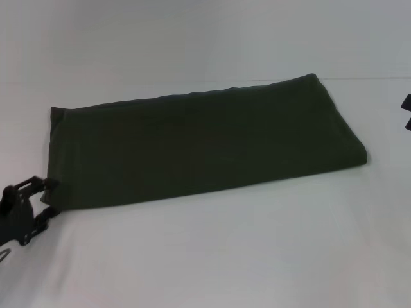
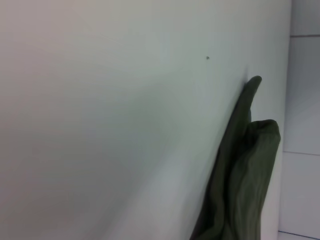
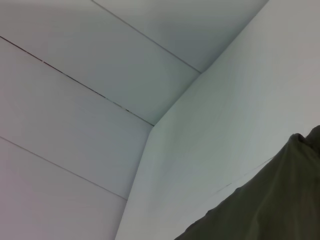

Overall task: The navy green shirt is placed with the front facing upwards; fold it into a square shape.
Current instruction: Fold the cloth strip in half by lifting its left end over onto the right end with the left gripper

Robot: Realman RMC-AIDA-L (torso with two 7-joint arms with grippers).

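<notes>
Currently the dark olive-green cotton shirt (image 1: 205, 144), folded into 1 long band, is laid lengthwise left to right. At its left end is the black left gripper (image 1: 46, 192), fingers apart; the right gripper (image 1: 406, 112) is parked off the far end, its finger state unseen.

Plain dark olive-green shirt (image 1: 205, 147), white table (image 1: 212, 256)

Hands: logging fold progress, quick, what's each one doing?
Left hand: at the navy green shirt's near left corner; fingers apart.
Right hand: barely in view at the table's right edge; cannot be told.
</notes>
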